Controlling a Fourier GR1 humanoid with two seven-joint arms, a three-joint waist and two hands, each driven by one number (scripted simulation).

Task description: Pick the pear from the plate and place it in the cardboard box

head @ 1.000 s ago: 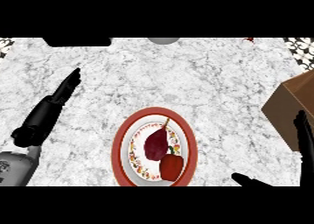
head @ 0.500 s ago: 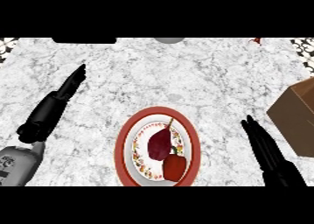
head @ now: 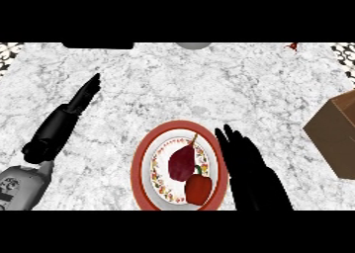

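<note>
Right hand (head: 251,173) lies with fingers straight and close together, holding nothing, along the plate's right rim and partly over it. The pear (head: 181,162), dark red, lies on the plate (head: 140,170) with its stem toward the counter's far edge; a rounder red fruit (head: 198,190) touches it on the near side; the hand's fingers are at the plate's right rim, with a clear gap between them and the pear. I'd judge the pear light and stiff enough to hold, but smooth-skinned, apt to roll or slip, and easily bruised; the wide belly is the place to take it, fingers one side and thumb the other, not the thin neck or stem, and without nudging the red fruit. The plate sits by the counter's near edge, about midway along; the box (head: 340,136) stands at the right edge, well apart from it; the left hand (head: 63,121) rests open, fingers straight, toward the left edge.
</note>
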